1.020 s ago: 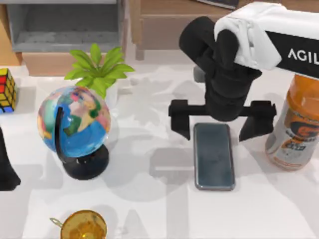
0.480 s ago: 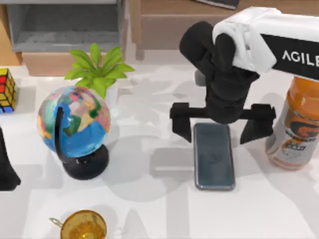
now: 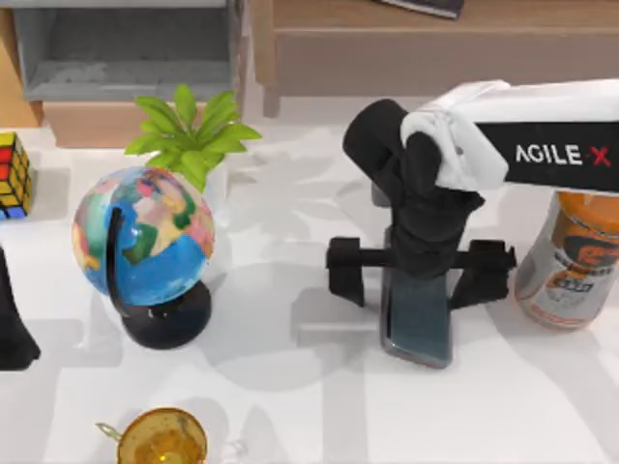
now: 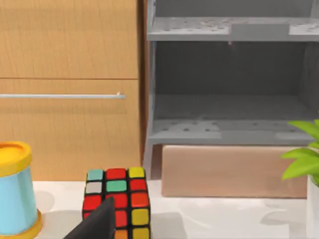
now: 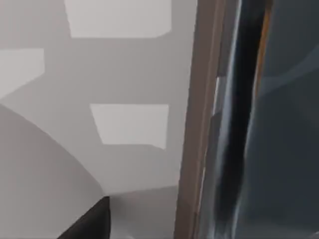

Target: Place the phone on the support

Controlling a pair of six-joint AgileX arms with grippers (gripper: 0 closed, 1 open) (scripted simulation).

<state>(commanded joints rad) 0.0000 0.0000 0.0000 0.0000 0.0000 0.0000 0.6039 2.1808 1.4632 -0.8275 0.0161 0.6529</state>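
My right gripper (image 3: 418, 275), fingers spread wide, touched the phone (image 3: 418, 324) between them, its end tipped up off the table (image 3: 290, 406) right of centre; pickup and placement on the support remained, left arm parked at the left edge.

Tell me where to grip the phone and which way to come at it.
Grip the phone across its two long edges near the far end, coming down from above. It is narrow and already tipped up off the table, and the right gripper is there with its fingers against it.
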